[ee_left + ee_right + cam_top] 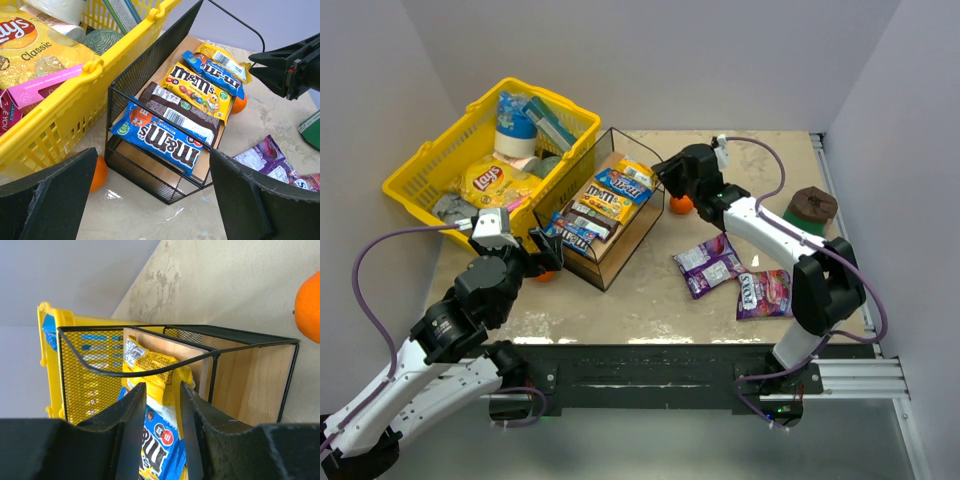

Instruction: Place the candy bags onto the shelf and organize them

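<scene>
The black wire shelf (620,250) stands mid-table with several candy bags on its slanted board: a blue M&M's bag (160,137) lowest, then a brown one (185,112), a yellow one (197,90), another blue one (212,70) and a yellow one on top (220,55). My right gripper (663,178) is at the shelf's top end, its jaws a narrow gap apart, with the top yellow bag (150,362) just beyond the fingertips. My left gripper (545,252) is wide open and empty at the shelf's low front corner. Two purple bags (710,265) and a pink bag (765,292) lie on the table.
A yellow basket (420,180) with a Lay's bag (492,182) and other goods touches the shelf's left side. One orange (681,204) lies right of the shelf, another (546,274) by my left gripper. A brown round thing on green (812,205) sits at the right.
</scene>
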Tool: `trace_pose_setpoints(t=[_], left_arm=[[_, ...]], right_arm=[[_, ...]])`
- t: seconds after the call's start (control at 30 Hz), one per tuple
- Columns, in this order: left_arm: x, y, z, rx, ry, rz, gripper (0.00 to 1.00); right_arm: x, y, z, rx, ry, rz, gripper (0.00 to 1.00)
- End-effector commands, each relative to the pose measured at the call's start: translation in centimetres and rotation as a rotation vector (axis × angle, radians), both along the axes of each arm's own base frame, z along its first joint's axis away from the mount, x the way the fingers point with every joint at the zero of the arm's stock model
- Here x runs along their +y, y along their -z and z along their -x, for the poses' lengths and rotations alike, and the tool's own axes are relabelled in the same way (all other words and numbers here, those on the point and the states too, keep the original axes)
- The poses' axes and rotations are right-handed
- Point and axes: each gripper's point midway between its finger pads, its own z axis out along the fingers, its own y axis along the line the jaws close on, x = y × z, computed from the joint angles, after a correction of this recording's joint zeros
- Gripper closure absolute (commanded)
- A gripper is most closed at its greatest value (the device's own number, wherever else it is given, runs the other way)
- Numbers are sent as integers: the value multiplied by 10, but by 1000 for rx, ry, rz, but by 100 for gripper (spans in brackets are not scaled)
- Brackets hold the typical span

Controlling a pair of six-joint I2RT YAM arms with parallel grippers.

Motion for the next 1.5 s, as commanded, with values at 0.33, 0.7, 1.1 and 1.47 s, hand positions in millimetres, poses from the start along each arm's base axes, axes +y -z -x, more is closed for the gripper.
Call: trace_pose_setpoints(t=[0.33, 0.7, 1.1, 1.47], left_arm=[[1, -3, -1, -15, -14, 11, 0], [5, -1, 0, -13, -28, 10, 0], [5, -2, 0, -13, -27, 9, 1], [4, -3, -1, -15, -25, 13, 0]], right_arm=[[24, -64, 7, -245, -234, 116, 63], [52, -20, -16, -170, -338, 191, 89], [52, -8, -18, -146, -332, 204, 91], [41, -86, -8, -266, -350, 257, 94]])
